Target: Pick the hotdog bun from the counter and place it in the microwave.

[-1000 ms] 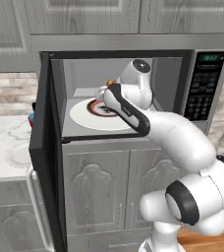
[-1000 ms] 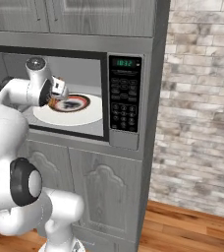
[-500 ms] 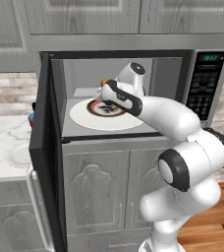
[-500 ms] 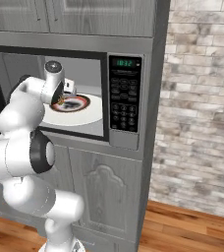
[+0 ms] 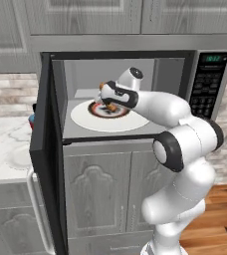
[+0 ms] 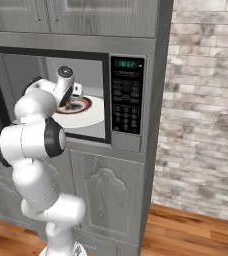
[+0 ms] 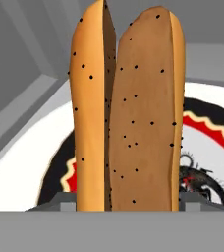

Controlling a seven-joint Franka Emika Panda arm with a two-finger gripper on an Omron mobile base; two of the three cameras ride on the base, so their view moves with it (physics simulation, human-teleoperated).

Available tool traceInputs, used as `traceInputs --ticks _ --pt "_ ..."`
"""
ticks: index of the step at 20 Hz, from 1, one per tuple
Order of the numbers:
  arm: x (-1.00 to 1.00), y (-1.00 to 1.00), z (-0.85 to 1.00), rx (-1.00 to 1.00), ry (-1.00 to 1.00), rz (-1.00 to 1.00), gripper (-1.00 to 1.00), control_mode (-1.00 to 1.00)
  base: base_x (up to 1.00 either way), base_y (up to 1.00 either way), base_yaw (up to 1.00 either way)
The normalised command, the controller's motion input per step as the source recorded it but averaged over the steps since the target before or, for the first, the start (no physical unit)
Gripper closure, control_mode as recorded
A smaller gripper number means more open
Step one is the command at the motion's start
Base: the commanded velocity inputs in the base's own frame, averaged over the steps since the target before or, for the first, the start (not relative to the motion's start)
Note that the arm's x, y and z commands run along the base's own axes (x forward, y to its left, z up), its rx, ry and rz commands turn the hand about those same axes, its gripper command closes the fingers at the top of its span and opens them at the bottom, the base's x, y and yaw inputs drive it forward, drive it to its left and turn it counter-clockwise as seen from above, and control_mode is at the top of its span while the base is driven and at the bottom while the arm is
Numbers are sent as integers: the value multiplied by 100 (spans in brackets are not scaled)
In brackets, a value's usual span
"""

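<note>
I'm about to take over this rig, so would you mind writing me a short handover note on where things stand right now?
Gripper: inside the microwave, shut on the bun, hanging over the plate.
Bun: not released yet; the hand view shows it close up between the fingers, with the plate's red and black pattern below. Whether it touches the plate I cannot tell.
Microwave: door wide open, swung out to the left.
Done: bun picked from the counter and carried into the microwave.
Left: lower if needed, open the gripper so the bun rests on the plate, then draw the arm out clear of the door.
</note>
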Motion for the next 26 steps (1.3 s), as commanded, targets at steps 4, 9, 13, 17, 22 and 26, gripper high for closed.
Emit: traceInputs --ticks 4,9,13,17,22,26 --pt "22 0 -22 0 2 2 100 -100 0 0 0" --pt "10 0 -30 0 8 0 -100 -100 0 0 0" --pt "17 0 -13 0 4 0 -100 -100 0 0 0" --pt "7 0 0 0 0 0 -100 -100 0 0 0" --pt "-37 0 0 -1 -1 0 -100 -100 0 0 0" --pt "-96 0 15 -2 -10 0 -100 -100 0 0 0"
